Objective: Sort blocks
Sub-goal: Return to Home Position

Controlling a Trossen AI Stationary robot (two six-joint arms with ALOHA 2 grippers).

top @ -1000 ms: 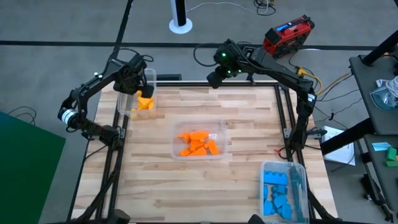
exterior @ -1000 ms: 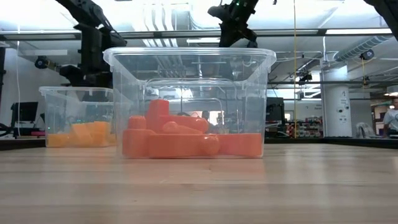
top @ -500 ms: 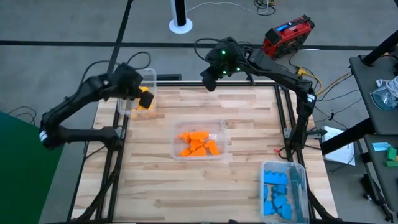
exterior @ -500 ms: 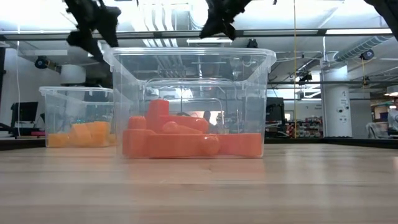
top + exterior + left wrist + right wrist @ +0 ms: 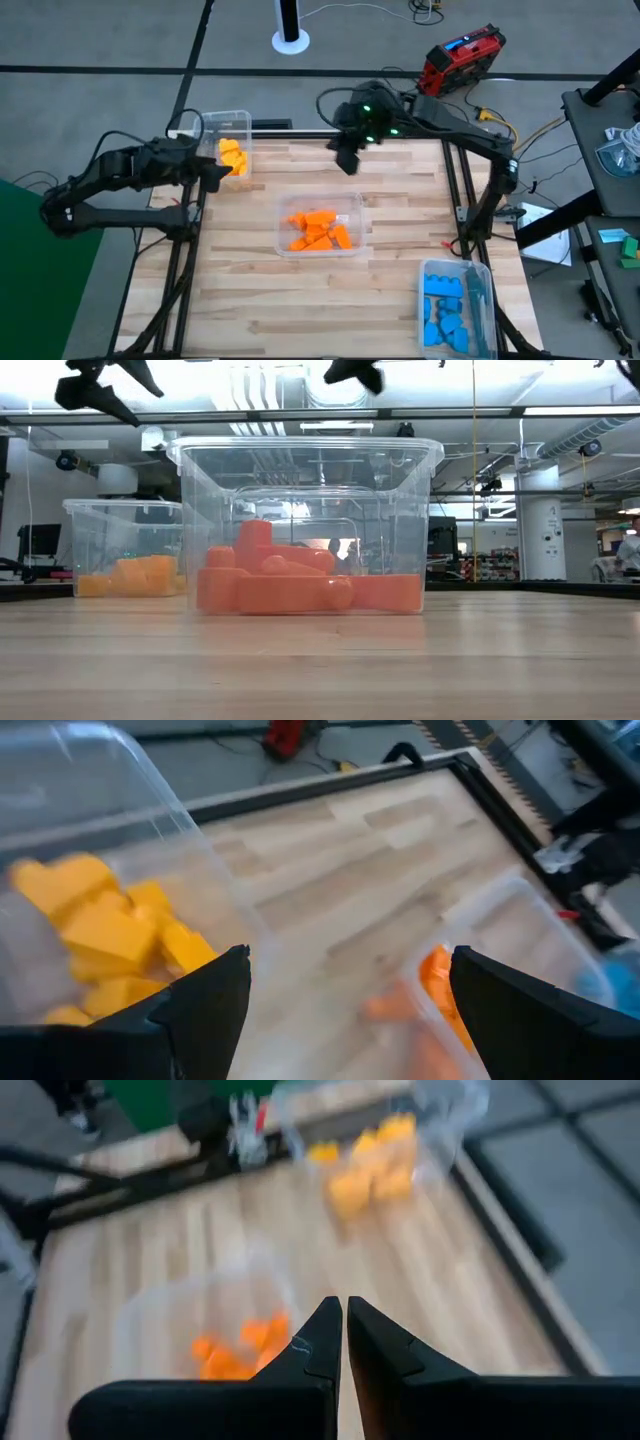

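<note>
Yellow blocks (image 5: 232, 155) lie in a clear bin (image 5: 222, 118) at the table's far left corner. Orange blocks (image 5: 318, 230) fill a clear bin (image 5: 285, 205) at the table's middle. Blue blocks (image 5: 445, 305) sit in a clear bin (image 5: 480, 290) at the near right corner. My left gripper (image 5: 213, 172) hangs open just near of the yellow bin, holding nothing; its wrist view shows the yellow blocks (image 5: 100, 935) beyond its spread fingers. My right gripper (image 5: 348, 160) is shut and empty, high over the far middle of the table, beyond the orange bin.
Bare wood lies between the bins, most of it along the near left of the table (image 5: 230, 300). A red device (image 5: 463, 55) and a white post base (image 5: 291, 40) stand on the floor past the far edge. The low view shows both grippers well above the bin rims.
My left gripper has drawn back from over the yellow bin toward the near and left edges, rising as the arm folds out past the table's left side. My right gripper has moved from the far edge toward the orange bin, staying high.
</note>
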